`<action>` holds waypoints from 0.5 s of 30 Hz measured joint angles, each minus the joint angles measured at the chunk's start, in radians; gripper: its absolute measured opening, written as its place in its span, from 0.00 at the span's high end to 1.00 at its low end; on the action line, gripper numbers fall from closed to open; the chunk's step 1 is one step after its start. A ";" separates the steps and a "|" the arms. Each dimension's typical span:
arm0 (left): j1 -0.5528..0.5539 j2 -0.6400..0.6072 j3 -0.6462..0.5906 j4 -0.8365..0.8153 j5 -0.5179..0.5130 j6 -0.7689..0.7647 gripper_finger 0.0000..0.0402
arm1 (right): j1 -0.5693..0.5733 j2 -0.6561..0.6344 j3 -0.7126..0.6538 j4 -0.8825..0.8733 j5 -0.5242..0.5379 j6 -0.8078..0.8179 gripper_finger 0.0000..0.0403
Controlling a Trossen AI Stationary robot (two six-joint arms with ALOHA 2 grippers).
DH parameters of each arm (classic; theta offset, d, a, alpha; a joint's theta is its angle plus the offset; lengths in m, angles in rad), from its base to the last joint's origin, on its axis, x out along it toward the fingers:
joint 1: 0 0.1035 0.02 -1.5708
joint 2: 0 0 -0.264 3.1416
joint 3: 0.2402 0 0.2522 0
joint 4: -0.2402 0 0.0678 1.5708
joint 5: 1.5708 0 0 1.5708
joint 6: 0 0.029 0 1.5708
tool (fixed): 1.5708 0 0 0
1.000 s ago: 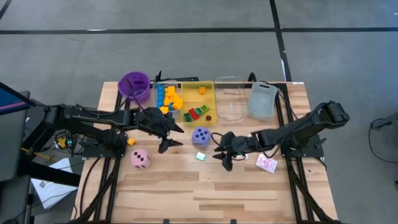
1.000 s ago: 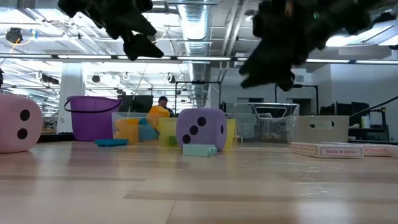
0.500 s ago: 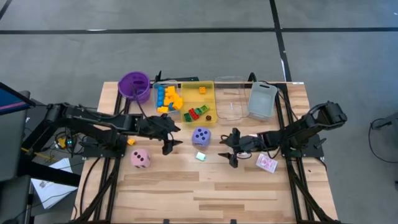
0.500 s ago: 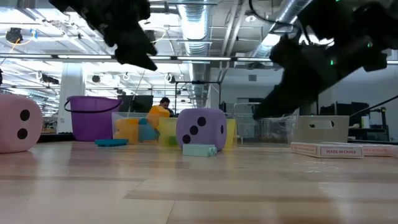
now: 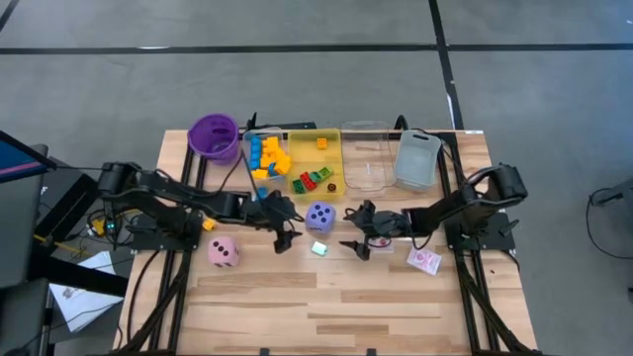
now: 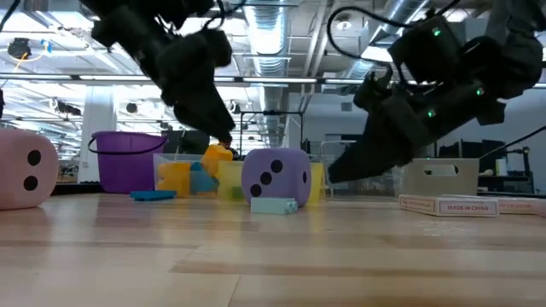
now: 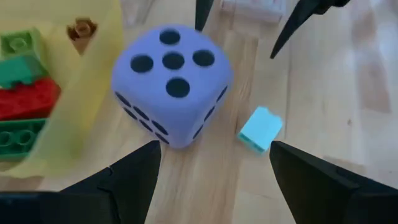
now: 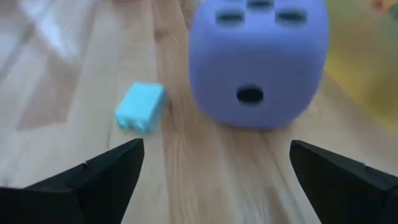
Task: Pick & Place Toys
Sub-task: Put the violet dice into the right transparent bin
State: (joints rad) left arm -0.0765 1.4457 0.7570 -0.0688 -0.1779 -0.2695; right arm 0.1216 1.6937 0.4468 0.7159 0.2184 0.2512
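A purple die [image 5: 319, 216] rests on the table just in front of the yellow tray [image 5: 331, 143]. A small cyan block [image 5: 318, 248] lies close by on its near side. My left gripper [image 5: 287, 228] stands open just left of the die, low over the table, and faces it [image 7: 171, 84]. My right gripper [image 5: 351, 229] stands open just right of the die and faces it [image 8: 258, 62] from the other side. Neither touches anything. A pink die [image 5: 225, 251] sits at the near left. Red-patterned cards [image 5: 423, 260] lie at the right.
Along the far edge stand a purple cup [image 5: 214, 136], a clear tray of yellow and blue blocks [image 5: 262, 154], the yellow tray with red and green blocks, an empty clear tray [image 5: 366, 163] and a grey tray [image 5: 417, 158]. An orange block [image 5: 209, 224] lies at the left.
Both grippers have come down toward the table. My left gripper has moved right toward the purple die and tipped further down. My right gripper has rolled, and its fingers have spread wider. The dice and the cyan block have stayed put.
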 joint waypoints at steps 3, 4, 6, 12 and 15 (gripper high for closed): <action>0.000 0.052 0.000 0.009 0.023 0.001 0.26 | -0.007 0.045 0.011 0.001 0.000 0.000 0.02; 0.002 0.066 -0.002 -0.001 0.029 0.001 0.26 | -0.007 0.062 0.016 0.009 0.000 0.000 0.02; 0.002 0.102 0.000 0.020 0.047 0.002 0.26 | -0.011 0.099 0.024 0.027 0.000 -0.007 0.02; 0.004 0.156 -0.001 0.009 0.048 0.000 0.26 | -0.024 0.196 0.066 0.072 0.012 -0.028 0.02; 0.005 0.157 0.000 0.013 0.047 0.000 0.26 | -0.030 0.230 0.076 0.107 0.026 -0.031 0.02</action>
State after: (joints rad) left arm -0.0716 1.6026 0.7567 -0.0562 -0.1307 -0.2695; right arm 0.0913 1.9233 0.5224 0.8232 0.2443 0.2202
